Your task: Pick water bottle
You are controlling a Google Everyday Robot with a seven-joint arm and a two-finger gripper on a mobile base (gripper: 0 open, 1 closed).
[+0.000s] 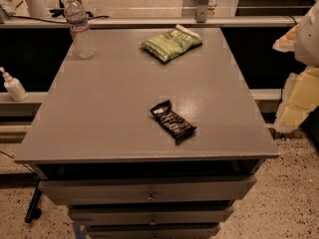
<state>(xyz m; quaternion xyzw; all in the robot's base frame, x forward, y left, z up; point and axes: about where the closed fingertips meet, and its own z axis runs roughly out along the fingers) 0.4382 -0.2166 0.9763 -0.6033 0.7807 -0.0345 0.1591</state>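
Note:
The water bottle (79,28) is a clear ribbed plastic bottle with a white cap and a pale label band with red. It stands upright at the far left corner of the grey cabinet top (109,108). My gripper (299,91) shows as a pale white and yellowish shape at the right edge of the view, beyond the cabinet's right side. It is far from the bottle and touches nothing on the cabinet top.
A green chip bag (171,43) lies at the back centre. A black snack bar wrapper (173,121) lies near the front centre. A small white pump dispenser (13,86) stands on a ledge to the left. Drawers (149,190) sit below the top.

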